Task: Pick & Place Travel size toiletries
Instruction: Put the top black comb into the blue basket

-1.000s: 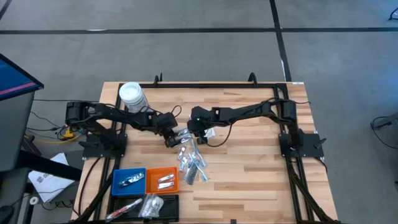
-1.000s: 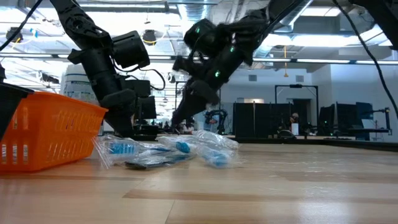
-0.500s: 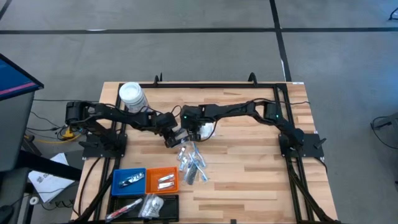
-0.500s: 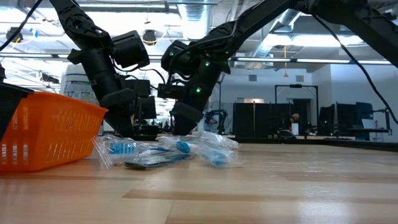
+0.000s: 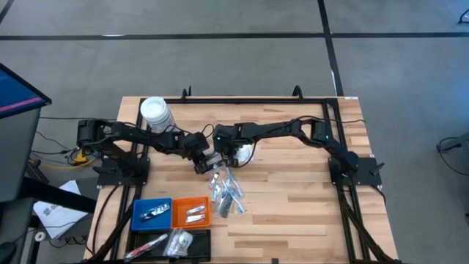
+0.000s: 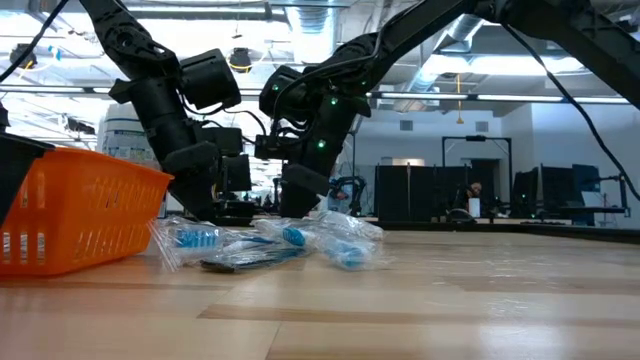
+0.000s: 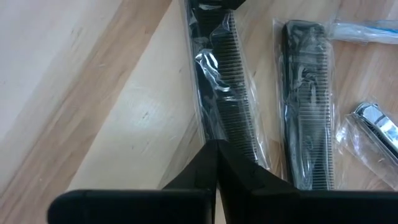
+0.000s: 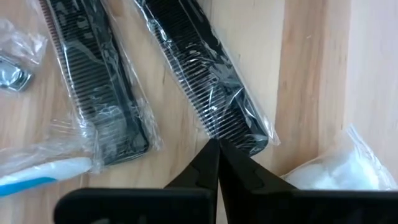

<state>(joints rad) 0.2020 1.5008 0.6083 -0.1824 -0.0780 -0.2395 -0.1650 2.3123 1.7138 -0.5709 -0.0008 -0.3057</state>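
The travel size toiletries [image 5: 226, 192] lie in clear wrappers at the table's middle. Among them are two black combs, a nail clipper [image 7: 375, 122] and a blue-and-white toothbrush [image 8: 45, 172]. One wrapped comb [image 7: 222, 74] lies flat between my two grippers. My left gripper [image 5: 200, 166] is shut at one end of it. My right gripper [image 5: 224, 156] is shut at the other end [image 8: 231, 124]. The second comb [image 8: 93, 74] lies beside it, untouched. A white packet [image 8: 336, 169] rests on the wood next to my right fingers. My left gripper has its shut fingertips [image 7: 211, 163] on the near end of the wrapped comb [image 7: 244, 147], coming steeply from above and along the comb. The tips hide the spot, so pinch or press cannot be told. The comb lies flat on the table. My right gripper closes its fingertips [image 8: 211, 163] on the clear wrapper's edge [image 8: 214, 134] at the comb's teeth side, close to that end. The fingers slant down from above. The comb rests flat on the wood with the wrapper crinkled around it.
A white-lidded jar [image 5: 154, 112] stands at the far left. Blue [image 5: 152, 213], orange [image 5: 192, 212] and black [image 5: 168, 242] trays sit at the near left, each with items in it. Bare wood spreads over the table's right half.
My right gripper has come down and toward the table's left, close to my left gripper, tipping more steeply downward, and its fingers have shut at the comb's end. The comb and the rest of the pile lie where they were.
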